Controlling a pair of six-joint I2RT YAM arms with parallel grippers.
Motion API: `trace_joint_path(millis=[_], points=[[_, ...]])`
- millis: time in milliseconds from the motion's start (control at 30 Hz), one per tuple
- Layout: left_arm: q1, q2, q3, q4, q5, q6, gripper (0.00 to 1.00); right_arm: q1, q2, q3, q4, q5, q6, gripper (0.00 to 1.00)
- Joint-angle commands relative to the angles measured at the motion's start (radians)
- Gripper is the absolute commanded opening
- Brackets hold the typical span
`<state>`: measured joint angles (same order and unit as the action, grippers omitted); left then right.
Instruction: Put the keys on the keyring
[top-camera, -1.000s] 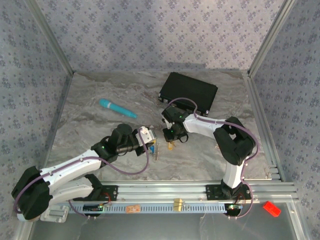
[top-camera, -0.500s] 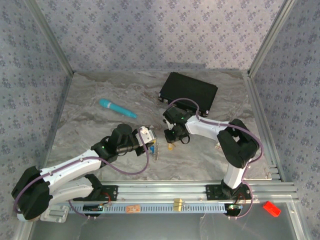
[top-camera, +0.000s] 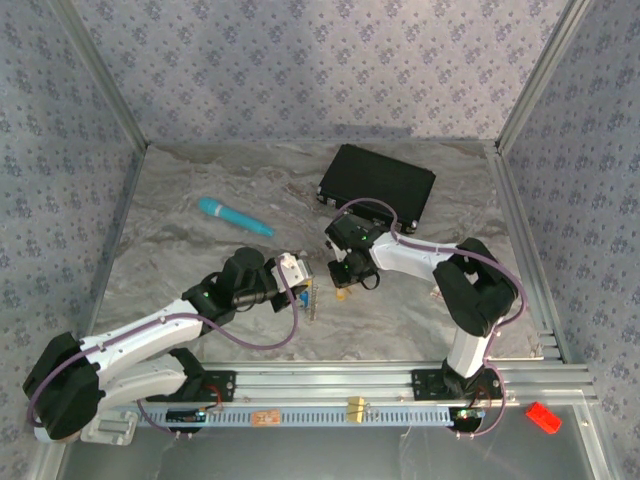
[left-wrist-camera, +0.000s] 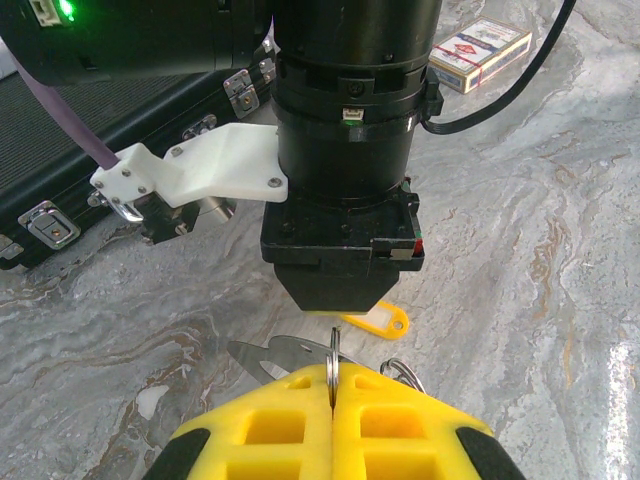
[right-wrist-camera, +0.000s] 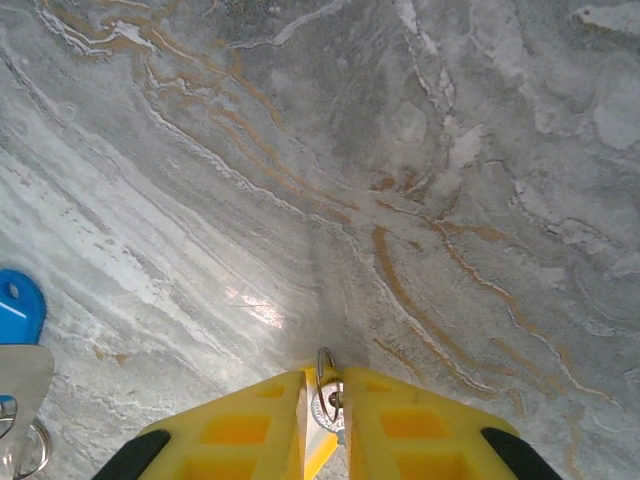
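Clamping its yellow fingers together, the left pincer (left-wrist-camera: 333, 378) held a thin silvery ring edge-on, taken to be the keyring (left-wrist-camera: 331, 345), well above the bench (right-wrist-camera: 450, 150). A flat silvery blade lay just beside the fingers on one side and a small wire loop on the other. The blue key (right-wrist-camera: 14, 305) sat close by; whether it was already threaded could not be told.

Facing it, the right pincer (right-wrist-camera: 325, 380) pointed down, its jaws drawn in on the small ring of the yellow key (left-wrist-camera: 375, 322), whose head touched the bench under it. Key and keyring were near each other but apart.

Judgement: only the keyring gripped, alignment in hand, yellow key not yet on the keyring; threading left to do.

Count: keys 2 (blue, yellow); keyring 1. Farther back: teal microphone (top-camera: 235, 217) 1; box of playing cards (left-wrist-camera: 480, 55) 1; black case (top-camera: 378, 183) 1, at the far edge.
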<state>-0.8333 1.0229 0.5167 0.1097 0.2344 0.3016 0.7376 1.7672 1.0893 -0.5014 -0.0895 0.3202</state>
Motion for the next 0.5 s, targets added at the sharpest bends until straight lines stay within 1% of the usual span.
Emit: trace_joint_path(millis=[0, 333, 467], points=[[-0.007, -0.006, -0.003, 0.022, -0.003, -0.009, 0.0, 0.007, 0.018, 0.007, -0.026, 0.013, -0.012, 0.16], [-0.007, -0.004, -0.004, 0.021, -0.006, -0.009, 0.0, 0.007, 0.025, 0.014, -0.032, 0.015, -0.016, 0.12], [-0.007, -0.004, -0.004, 0.02, -0.007, -0.009, 0.0, 0.006, 0.027, 0.014, -0.03, 0.016, -0.017, 0.07]])
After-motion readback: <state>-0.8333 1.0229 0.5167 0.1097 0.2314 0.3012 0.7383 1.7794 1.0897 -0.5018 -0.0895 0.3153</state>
